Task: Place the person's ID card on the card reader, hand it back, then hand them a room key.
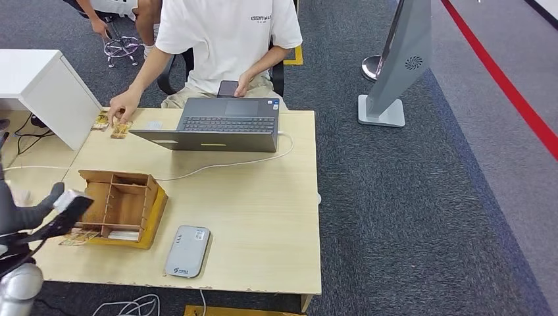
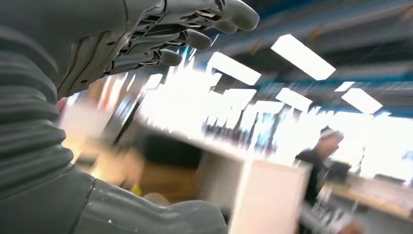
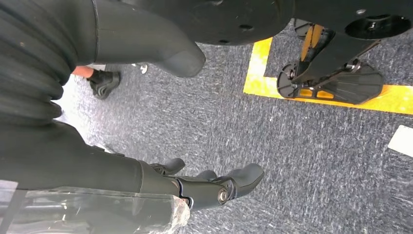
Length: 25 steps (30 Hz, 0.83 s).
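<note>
N1: Grey carpet is running round a pale wooden tabletop. A person in a white T-shirt is sitting at the far edge behind an open laptop.

N2: Where is the card lying?

N1: The person's hand is reaching to the far left corner, with fingertips resting on a small tan card. A second tan card is lying just beside it. I cannot tell which of them is the ID card. The person's other hand is holding a dark phone.

N2: And the card reader?

N1: The card reader, a flat grey-white slab, is lying near the front edge with nothing on it, well apart from both cards. A wooden organiser is standing just left of it, with printed cards poking out at its near left corner.

N2: What is the left hand doing?

N1: The left hand is hovering at the tabletop's near left edge, beside the organiser. In the wrist view the left hand is showing its fingers stretched out and the thumb well apart, gripping nothing. That view is blurring heavily.

N2: And the right hand?

N1: The right hand is hanging over the carpet, fingers loosely curved and apart from the thumb, with nothing in them.
</note>
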Available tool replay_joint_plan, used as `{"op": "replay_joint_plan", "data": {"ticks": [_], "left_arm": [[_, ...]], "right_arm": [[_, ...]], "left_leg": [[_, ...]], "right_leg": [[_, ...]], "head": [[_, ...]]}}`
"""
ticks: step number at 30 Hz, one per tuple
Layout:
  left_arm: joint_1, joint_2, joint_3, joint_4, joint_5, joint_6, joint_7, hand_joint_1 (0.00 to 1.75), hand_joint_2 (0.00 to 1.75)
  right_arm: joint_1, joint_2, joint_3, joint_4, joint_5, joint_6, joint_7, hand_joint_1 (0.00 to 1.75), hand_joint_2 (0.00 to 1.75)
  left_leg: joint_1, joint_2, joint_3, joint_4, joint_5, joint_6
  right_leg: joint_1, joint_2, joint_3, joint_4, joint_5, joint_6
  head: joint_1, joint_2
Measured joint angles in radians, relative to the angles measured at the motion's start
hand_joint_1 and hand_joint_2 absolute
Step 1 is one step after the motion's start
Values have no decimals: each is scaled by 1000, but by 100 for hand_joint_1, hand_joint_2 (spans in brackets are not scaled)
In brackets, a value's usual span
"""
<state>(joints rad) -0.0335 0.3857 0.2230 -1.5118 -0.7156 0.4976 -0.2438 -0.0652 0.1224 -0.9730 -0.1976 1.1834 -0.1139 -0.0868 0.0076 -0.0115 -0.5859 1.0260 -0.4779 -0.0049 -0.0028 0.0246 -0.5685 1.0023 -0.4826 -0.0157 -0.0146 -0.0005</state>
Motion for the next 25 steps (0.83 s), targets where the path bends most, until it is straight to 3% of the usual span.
{"op": "replay_joint_plan", "data": {"ticks": [3,7,12,18,22,25], "left_arm": [[13,12,174,33,243,-161,-86,0,175],[15,23,369,93,328,-250,-151,0,175],[15,23,491,138,402,-312,-116,0,175],[13,52,747,360,768,-551,-122,0,175],[7,47,943,595,916,-616,-136,0,0],[6,19,1039,739,971,-606,-125,0,0]], "right_arm": [[3,-3,-2,0,1,2,-13,0,175],[6,-7,-2,0,2,3,-19,0,175],[4,-8,-2,0,8,3,-22,0,175],[8,-13,-2,0,21,17,-42,0,175],[8,-14,-2,0,33,18,-46,0,175],[7,-14,-1,0,42,18,-45,0,175]], "left_leg": [[2,0,0,0,0,-1],[2,-1,1,0,0,-1],[2,-2,0,0,0,-1],[2,1,2,0,-2,-4],[2,0,3,0,-3,-4],[2,-1,3,0,-4,-2]], "right_leg": [[2,0,0,0,0,-1],[2,-1,0,0,0,-1],[2,-2,2,0,0,-1],[2,2,2,0,-1,-2],[2,1,2,0,-3,-3],[2,-2,3,-1,-4,-3]], "head": [[0,0],[0,0],[0,0],[0,0],[-1,0],[-1,0]]}}
